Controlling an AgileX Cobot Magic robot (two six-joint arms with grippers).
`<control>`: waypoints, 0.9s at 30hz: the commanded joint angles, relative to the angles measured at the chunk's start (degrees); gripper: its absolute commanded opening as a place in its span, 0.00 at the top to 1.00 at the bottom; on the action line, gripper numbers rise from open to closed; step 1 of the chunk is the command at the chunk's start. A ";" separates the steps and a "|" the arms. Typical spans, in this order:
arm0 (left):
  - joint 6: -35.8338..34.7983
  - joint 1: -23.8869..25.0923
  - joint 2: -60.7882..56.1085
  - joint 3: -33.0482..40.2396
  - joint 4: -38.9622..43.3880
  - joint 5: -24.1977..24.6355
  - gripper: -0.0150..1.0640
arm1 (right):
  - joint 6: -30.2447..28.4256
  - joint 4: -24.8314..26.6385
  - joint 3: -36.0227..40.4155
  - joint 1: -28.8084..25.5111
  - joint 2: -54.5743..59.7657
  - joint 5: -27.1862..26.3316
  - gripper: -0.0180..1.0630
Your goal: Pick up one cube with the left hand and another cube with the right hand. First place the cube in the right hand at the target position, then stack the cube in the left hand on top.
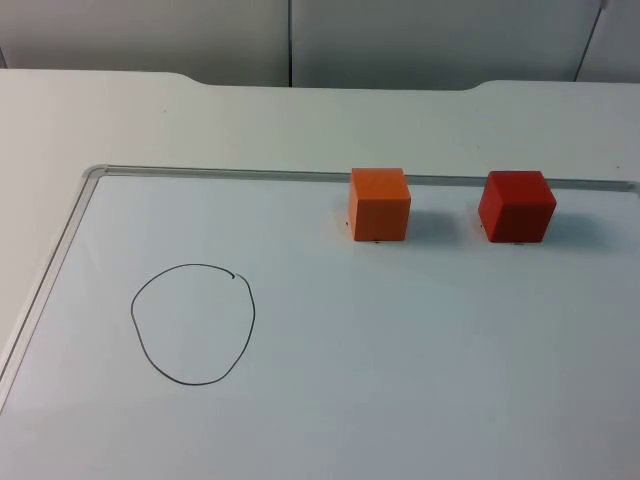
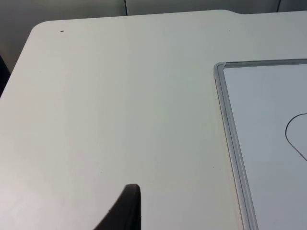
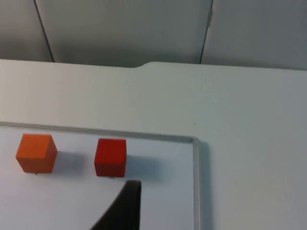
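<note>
An orange cube (image 1: 379,204) and a red cube (image 1: 516,207) stand side by side near the far edge of the whiteboard (image 1: 200,172), a small gap between them. A hand-drawn black circle (image 1: 192,323) marks the board's left half, with nothing inside it. In the right wrist view the red cube (image 3: 111,156) sits just beyond my right gripper (image 3: 125,208), and the orange cube (image 3: 36,152) stands beside it. My left gripper (image 2: 125,211) hangs above bare table outside the whiteboard's frame (image 2: 230,139); part of the circle (image 2: 292,139) shows there.
The whiteboard lies flat on the white table (image 1: 250,120), its thin metal frame slightly raised. A grey partition wall (image 1: 290,40) closes the table's far side. The table's rounded corner (image 2: 41,28) lies beyond the left gripper.
</note>
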 commanded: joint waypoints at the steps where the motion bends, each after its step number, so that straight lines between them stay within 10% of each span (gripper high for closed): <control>1: 0.00 0.16 -0.19 0.20 -0.29 -0.48 0.01 | -1.05 0.76 -1.71 -0.49 3.05 -2.53 0.06; 16: -0.33 0.16 -0.19 0.20 -0.17 -0.48 0.01 | -8.03 6.39 -16.84 10.34 32.78 -5.25 0.06; 27: -0.33 0.16 -0.19 0.20 -0.17 -0.48 0.01 | 5.68 1.68 -20.00 13.22 49.50 -9.31 0.06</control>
